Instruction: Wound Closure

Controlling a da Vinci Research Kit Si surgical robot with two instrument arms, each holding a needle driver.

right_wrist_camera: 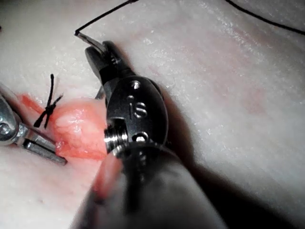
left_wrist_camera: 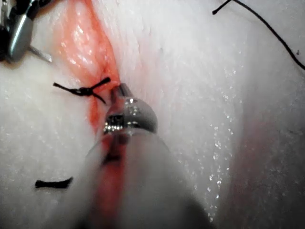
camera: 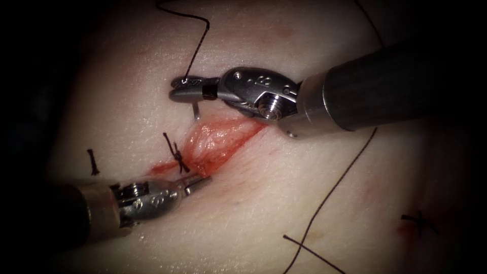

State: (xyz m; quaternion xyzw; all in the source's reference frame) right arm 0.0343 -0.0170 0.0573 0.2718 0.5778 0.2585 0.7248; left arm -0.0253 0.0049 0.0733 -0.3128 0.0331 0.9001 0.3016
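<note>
The right tool [camera: 183,89] clamps the needle [camera: 196,110] near its thread [camera: 197,46] end, tip down just above the cut [camera: 218,142], while the left tool [camera: 201,181], jaws slightly parted, holds the cut's lower edge beside the knot [camera: 176,155].

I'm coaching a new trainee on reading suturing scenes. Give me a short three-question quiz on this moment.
1. True or false: the right tool grips the needle.
2. The tied knot sits at which end of the open cut, by the endoscope view: A) left B) right
3. Fill in: the left tool, near the knot, holds ____.

Key: 1 true; the needle's visible end points down at the tissue by the cut's upper edge, thread trailing. 2 A. 3 the cut's lower edge.
</note>
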